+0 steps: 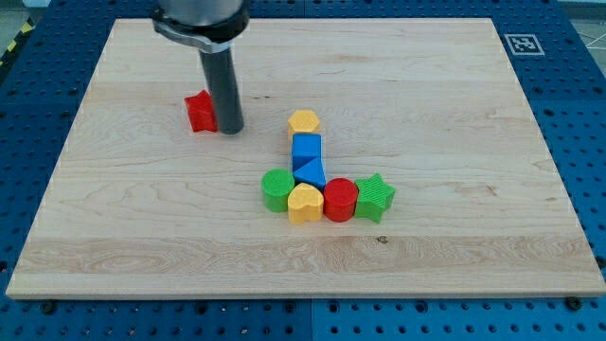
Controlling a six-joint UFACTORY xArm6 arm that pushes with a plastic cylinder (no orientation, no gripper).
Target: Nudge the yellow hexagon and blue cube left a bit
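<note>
Presently, your inventory, largest item first: wooden board [454, 237], filling most of the view, its corners bare. Rod, dark and upright, descending from the board's top edge; my tip [231, 131] rests on the board in the upper-left quarter, touching or just beside the right flank of a red block [200, 111] of irregular shape. No gripper is fitted, so the end effector holds nothing and merely stands on the surface. Cluster near the board's centre: yellow hexagon [304, 122] at its top, blue cube [307, 149] directly below and touching it, then a blue triangular block [311, 173]. Bottom row, from the view's left: green round block [277, 188], yellow heart-like block [305, 203], red cylinder [340, 200], green star [375, 197]. Progress, as you may judge: the nudge looks unstarted. My tip stands left of the hexagon and cube, apart from both; it would need to reach their right side before pushing toward the board's left edge.
</note>
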